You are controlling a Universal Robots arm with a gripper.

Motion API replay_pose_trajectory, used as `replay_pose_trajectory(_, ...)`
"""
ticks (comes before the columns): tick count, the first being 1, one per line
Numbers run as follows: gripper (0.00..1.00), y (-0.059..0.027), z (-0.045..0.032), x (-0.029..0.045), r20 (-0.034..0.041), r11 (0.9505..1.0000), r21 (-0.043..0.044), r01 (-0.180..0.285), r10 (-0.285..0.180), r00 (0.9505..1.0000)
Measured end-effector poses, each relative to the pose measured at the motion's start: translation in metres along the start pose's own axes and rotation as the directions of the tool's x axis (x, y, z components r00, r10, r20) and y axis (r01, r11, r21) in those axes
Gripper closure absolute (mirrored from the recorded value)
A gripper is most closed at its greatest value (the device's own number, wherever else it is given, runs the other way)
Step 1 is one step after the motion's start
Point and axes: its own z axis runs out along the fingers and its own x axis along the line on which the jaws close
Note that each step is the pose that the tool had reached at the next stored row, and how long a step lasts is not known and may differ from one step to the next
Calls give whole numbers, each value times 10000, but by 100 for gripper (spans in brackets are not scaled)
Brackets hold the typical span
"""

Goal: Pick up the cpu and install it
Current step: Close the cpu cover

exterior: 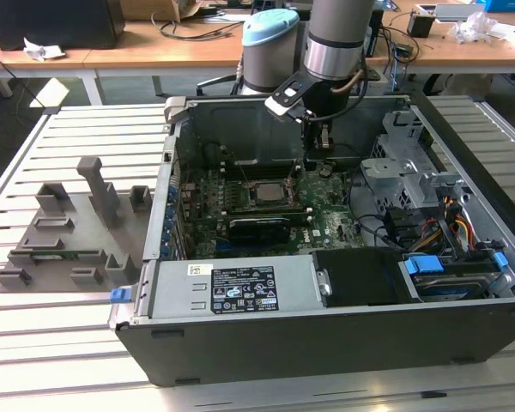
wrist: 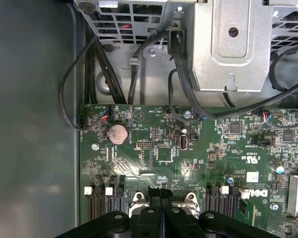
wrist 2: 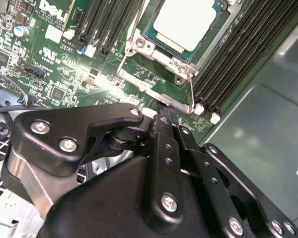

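Note:
The cpu [wrist 2: 186, 22], a small square chip with a silver-grey top, lies flat inside the socket frame [wrist 2: 156, 84] on the green motherboard [exterior: 326, 223]. In the exterior view the cpu [exterior: 266, 190] sits mid-board inside the open computer case [exterior: 326, 343]. My gripper [exterior: 324, 150] hangs inside the case, just toward the exterior view's right of the socket, low over the board. Both wrist views show its black fingers pressed together with nothing between them, gripper [wrist 2: 163, 119] tips close to the socket's metal edge and lever, gripper [wrist: 160, 191] between the banks of memory slots.
A grey fixture tray [exterior: 69, 232] with upright posts stands on the slatted table at the exterior view's left. Inside the case are a metal drive cage [exterior: 395, 163], black cables [wrist: 89, 64], a coin cell [wrist: 116, 133] and the power supply [exterior: 240, 287] along the front.

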Motion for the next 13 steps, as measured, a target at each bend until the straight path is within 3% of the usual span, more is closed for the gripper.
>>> replay_pose_trajectory(13, 89, -97, 6, 1, -1, 10000, 0, 0, 0, 10000)
